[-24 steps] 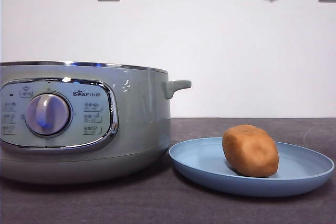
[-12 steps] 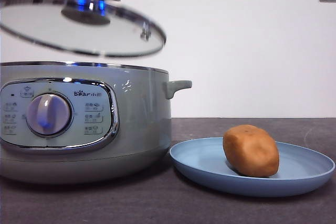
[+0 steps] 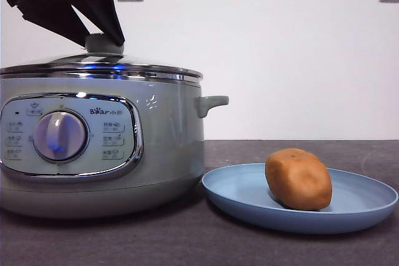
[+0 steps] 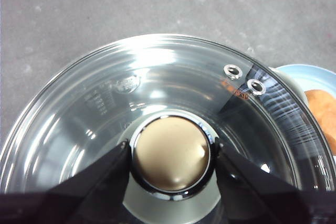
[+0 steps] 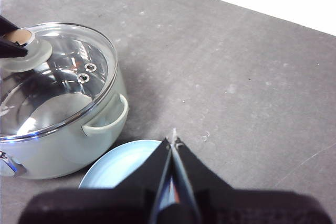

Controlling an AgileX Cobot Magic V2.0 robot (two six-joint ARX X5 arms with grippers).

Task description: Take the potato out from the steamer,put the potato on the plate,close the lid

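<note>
So the round, shallow-domed glass lid with the chrome rim [image 3: 103, 66] is sitting on the big pale grey-green electric steamer [image 3: 156, 147], and as far as I can tell the rim is seated all the way round. The left gripper [image 4: 171, 153] has its fingers clamped on either side of the lid's stubby grey-green knob [image 3: 103, 43], which makes sense since that's the only real handle on a slick glass dome. My guess is it's about to let go, because the closing part looks done.

The oval orange-brown potato [image 3: 298, 179] is lying on the wide light blue plate [image 3: 361, 207], roughly in the middle and well inside the low rim, so it shouldn't roll off. The plate sits just beside the steamer on the dark grey tabletop [image 5: 236, 66], under the steamer's stubby side handle [image 3: 211, 103].

The right gripper [image 5: 172, 153] hangs up above the plate with its fingers pressed together on nothing, out of the way.

Room-wise, straight up from the knob is open. The tabletop behind and off to the far side of the steamer is bare, loads of space for both arms to pull back.
</note>
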